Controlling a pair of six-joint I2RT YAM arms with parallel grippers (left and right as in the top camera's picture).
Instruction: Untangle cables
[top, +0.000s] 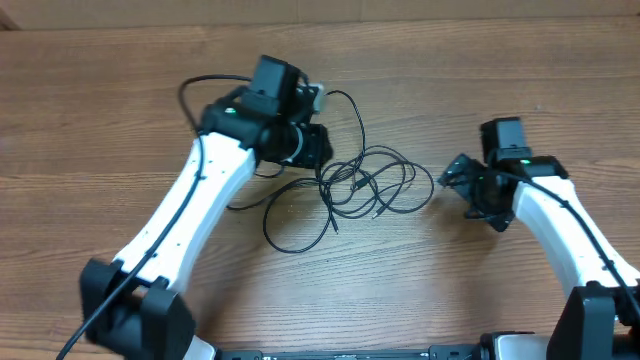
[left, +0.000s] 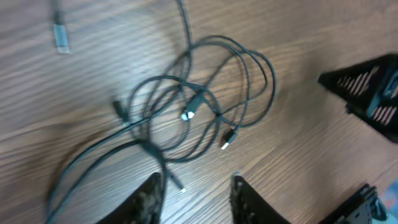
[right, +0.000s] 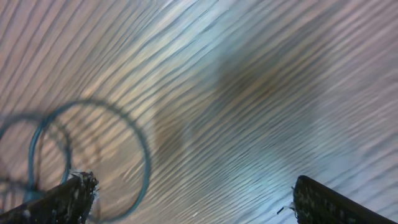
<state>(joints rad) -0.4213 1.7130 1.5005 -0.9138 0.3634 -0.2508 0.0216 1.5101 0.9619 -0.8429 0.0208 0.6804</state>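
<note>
Wooden worktop (top: 100, 60) holds tangled cables (top: 370, 182) at frame centre. Left gripper (left: 196, 180) stands apart above them; right gripper (right: 186, 199) gapes wide.

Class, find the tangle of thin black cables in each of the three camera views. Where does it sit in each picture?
Overhead: the cables lie near the centre of the picture.
Left wrist: they fill the middle, with strands running off to the lower left.
Right wrist: only blurred loops show, at the lower left.
Shared landmark: the wooden table under them in every view.
</note>
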